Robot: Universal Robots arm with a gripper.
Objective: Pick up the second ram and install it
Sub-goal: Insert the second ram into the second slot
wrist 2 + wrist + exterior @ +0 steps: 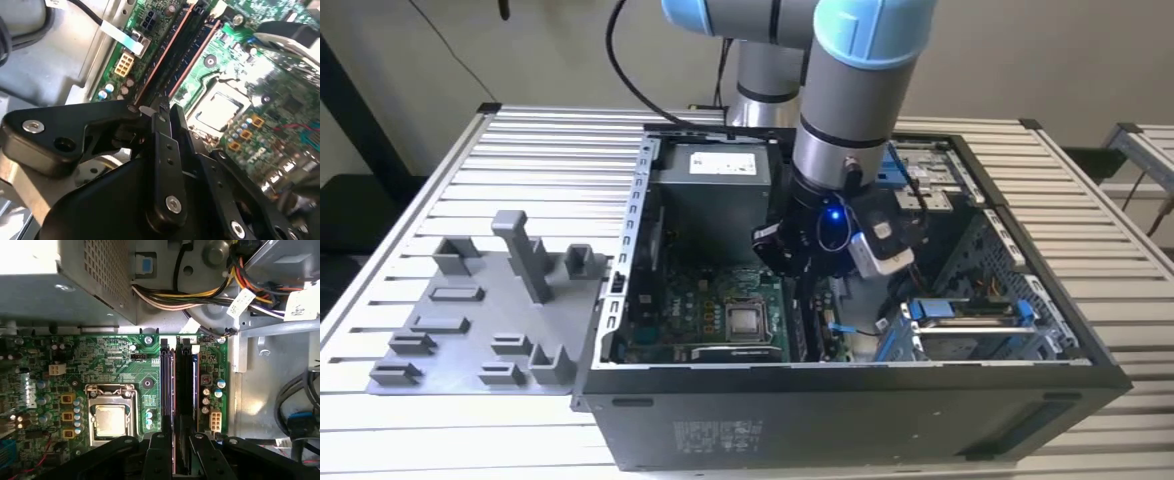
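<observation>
Inside computer case (1067, 345), arm (854, 90) points claw (175, 450) down over motherboard (125, 370).

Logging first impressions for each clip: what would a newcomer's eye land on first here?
The arm reaching down into the open computer case in the exterior view. Inside, in the first wrist view, the green motherboard with its silver processor. The gripper sits right over the dark memory slots.

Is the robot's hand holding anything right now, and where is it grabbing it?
I can't tell. The gripper is down over the long memory slots on the green motherboard, and its own black body hides anything it might be gripping.
</observation>
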